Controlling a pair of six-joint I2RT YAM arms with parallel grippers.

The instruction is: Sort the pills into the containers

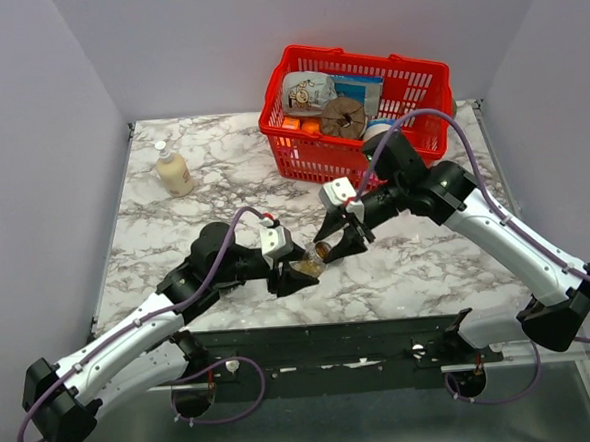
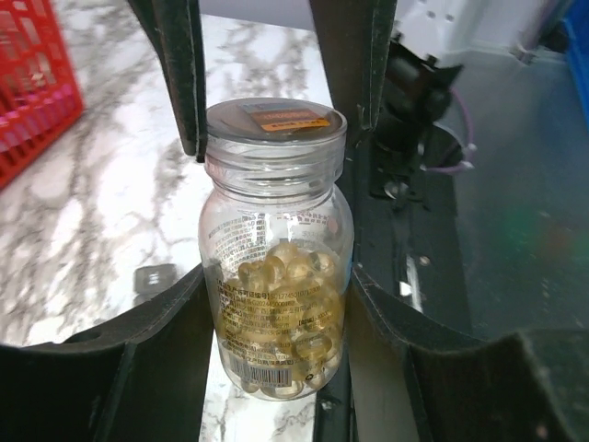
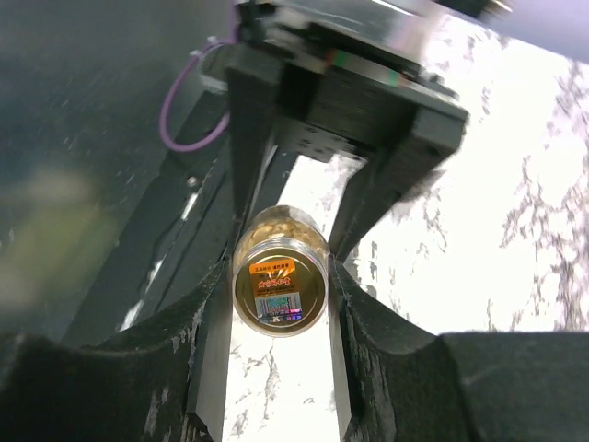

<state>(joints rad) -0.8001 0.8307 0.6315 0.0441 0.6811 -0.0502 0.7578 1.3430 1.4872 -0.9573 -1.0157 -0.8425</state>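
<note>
A small clear bottle [image 1: 313, 259] holds the pills [image 2: 287, 308], a mass of amber-tan capsules. It lies between both grippers, well above the marble. My left gripper [image 1: 296, 274] is shut on the bottle's body [image 2: 276, 249], fingers pressed on both sides. My right gripper [image 1: 338, 240] is shut on its cap [image 3: 279, 288], whose orange label faces the right wrist camera. The right gripper's fingers [image 2: 179, 83] flank the cap in the left wrist view. The dark grey pill organiser is only partly in view.
A red mesh basket [image 1: 306, 152] with packets and tins stands at the back right. A cream pump bottle [image 1: 173, 170] stands at the back left. A dark metal rail [image 1: 333, 344] runs along the table's near edge.
</note>
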